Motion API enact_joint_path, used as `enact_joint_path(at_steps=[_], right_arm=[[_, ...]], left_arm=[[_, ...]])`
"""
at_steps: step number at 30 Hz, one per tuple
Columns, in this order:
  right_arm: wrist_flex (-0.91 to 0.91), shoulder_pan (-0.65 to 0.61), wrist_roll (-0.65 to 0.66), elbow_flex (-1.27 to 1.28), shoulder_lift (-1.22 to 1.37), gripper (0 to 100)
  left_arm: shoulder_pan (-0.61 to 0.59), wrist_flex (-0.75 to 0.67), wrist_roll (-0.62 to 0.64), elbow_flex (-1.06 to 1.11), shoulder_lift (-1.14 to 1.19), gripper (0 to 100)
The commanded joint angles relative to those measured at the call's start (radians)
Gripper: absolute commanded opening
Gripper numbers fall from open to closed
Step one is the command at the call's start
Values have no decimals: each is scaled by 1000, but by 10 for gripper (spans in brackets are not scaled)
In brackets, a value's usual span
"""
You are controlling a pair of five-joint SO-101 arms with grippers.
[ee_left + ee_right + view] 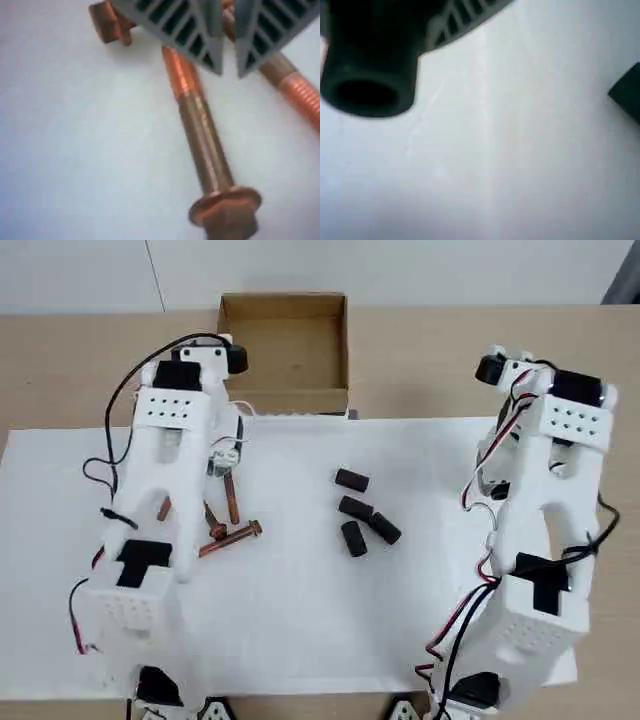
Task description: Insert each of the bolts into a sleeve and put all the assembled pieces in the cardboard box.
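Note:
Several copper bolts lie on the white paper at the left, one long bolt (231, 537) nearest the middle. My left gripper (226, 468) hangs over them. In the left wrist view its grey fingertips (216, 60) stand close together with nothing between them, while a bolt lies free beside them. Several black sleeves (355, 508) lie in the middle of the paper. My right gripper (497, 490) stays at the right, shut on a black sleeve (370, 75) whose open end faces the camera. The cardboard box (283, 305) stands at the back.
The white paper (300, 640) covers most of the tan table. Both arm bases stand at the front edge with loose cables. A dark object (627, 95) sits at the edge of the right wrist view.

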Motion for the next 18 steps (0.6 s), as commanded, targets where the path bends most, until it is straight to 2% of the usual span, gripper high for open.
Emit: enact_joint_path(at_steps=[1, 8, 13, 18], right_arm=[[-7, 4, -12, -3, -65, 5], [-39, 2, -12, -3, -64, 5], [-41, 2, -11, -3, -64, 5], [-54, 2, -6, -3, -64, 5]], left_arm=[[15, -6, 11, -68, 31, 6], [2, -26, 52, -156, 163, 11], [2, -41, 52, -234, 218, 85], [2, -40, 54, -283, 261, 89]])
